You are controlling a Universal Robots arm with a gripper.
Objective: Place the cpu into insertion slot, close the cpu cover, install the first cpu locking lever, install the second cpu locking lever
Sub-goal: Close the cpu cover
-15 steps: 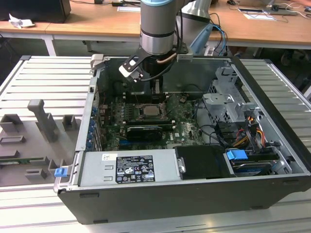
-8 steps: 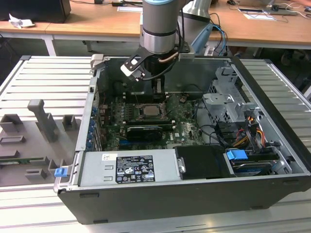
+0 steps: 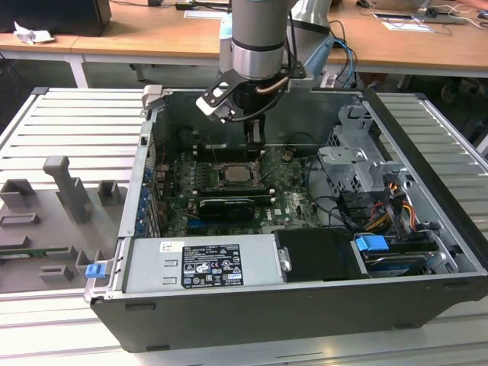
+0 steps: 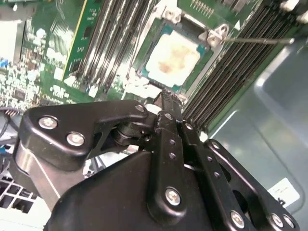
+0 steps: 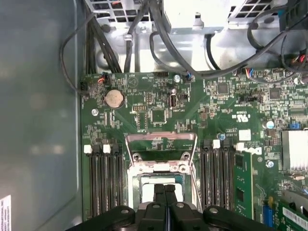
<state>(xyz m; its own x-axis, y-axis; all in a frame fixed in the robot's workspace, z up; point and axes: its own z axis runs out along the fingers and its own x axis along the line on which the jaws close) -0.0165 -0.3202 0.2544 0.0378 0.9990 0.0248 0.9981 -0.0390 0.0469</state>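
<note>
Here, closed claw (image 5: 165,188) by socketed cpu (image 4: 172,58), white-labelled power supply (image 3: 202,265)

Pale wooden desks (image 3: 152,34) behind, ribbed aluminium tabletop (image 3: 76,122) underneath, papers (image 3: 408,25) on desks, even indoor light

The arm (image 3: 258,30) comes straight down from the top of the exterior view, its grey wrist section upright and ringed by a silver band. Below it the black gripper (image 3: 255,139) points straight down. In both wrist views its two slim fingers (image 4: 166,125) (image 5: 159,192) lie pressed flat together, tips level, just a thin seam between them, while the black linkage bars (image 4: 211,163) angle outward behind.
</note>
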